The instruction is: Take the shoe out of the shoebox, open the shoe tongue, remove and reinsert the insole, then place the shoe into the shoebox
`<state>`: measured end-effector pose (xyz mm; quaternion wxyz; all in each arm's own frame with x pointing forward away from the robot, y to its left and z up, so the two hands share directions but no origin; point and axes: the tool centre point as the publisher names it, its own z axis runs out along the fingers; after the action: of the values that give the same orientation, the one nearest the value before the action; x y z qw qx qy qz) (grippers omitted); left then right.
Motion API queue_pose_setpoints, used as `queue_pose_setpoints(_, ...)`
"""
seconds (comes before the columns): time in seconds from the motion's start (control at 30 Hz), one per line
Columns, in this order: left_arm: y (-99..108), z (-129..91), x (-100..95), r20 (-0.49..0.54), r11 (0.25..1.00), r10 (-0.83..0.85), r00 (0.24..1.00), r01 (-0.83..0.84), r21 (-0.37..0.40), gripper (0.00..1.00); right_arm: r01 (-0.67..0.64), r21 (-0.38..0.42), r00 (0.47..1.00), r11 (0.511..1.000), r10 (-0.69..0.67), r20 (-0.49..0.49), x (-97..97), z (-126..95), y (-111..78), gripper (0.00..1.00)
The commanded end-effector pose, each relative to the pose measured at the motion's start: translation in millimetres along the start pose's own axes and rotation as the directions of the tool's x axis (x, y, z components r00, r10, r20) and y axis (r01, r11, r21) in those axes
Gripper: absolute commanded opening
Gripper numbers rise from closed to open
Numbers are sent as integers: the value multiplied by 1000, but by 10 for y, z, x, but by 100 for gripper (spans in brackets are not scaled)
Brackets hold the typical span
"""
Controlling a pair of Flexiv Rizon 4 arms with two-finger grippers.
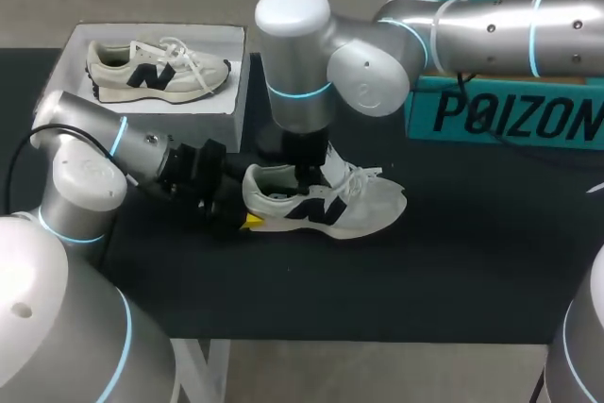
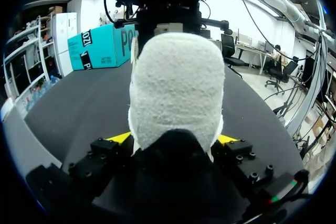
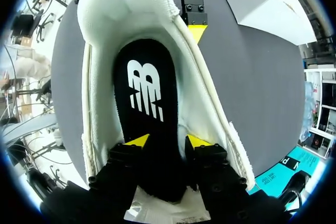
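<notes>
Shoebox (image 1: 64,68) at far left of bench (image 1: 425,271), open, one pale sneaker (image 1: 156,71) lying inside on its side. Left end effector (image 1: 247,220) low over bench, clenched on heel of shoe (image 1: 349,205), yellow tips pressing heel from both sides (image 2: 173,139). Shoe stands upright on bench mid-way, outside shoebox, toe toward right, laces loose. Right end effector (image 1: 307,176) pointing down into shoe opening, tips still apart over black insole (image 3: 144,87); insole still lies inside shoe. Teal box (image 1: 500,115) behind, right.
</notes>
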<state>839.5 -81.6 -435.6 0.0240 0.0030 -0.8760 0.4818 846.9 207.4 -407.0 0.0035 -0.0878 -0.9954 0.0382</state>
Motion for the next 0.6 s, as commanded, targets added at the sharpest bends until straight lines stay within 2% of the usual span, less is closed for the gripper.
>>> queue_pose_setpoints(0.03, 39, 37, -10, 0, 1000, 1, 1000, -1, -1, 0, -7, -5, 1000, 1000, 7, -17, -11, 152, 38, 44)
queue_pose_setpoints(0.27, 39, 37, -10, 0, 1000, 1, 1000, -1, -1, 0, -44, -11, 996, 999, 43, -74, 66, 327, 38, 44)
queue_pose_setpoints(0.43, 39, 37, -10, 0, 1000, 1, 1000, -1, -1, 0, -86, -23, 985, 996, 81, -152, 140, 424, 8, 35)
queue_pose_setpoints(0.5, 39, 37, -10, 0, 1000, 1, 1000, -1, -1, 0, -99, -16, 982, 995, 95, -161, 166, 440, -1, 29)
queue_pose_setpoints(0.57, 39, 37, -10, 0, 1000, 1, 1000, -1, -1, 0, -109, -16, 981, 994, 105, -166, 176, 446, -7, 0)
queue_pose_setpoints(0.6, 39, 37, -10, 0, 1000, 1, 1000, -1, -1, 0, -114, -11, 980, 993, 110, -166, 181, 444, -10, 0)
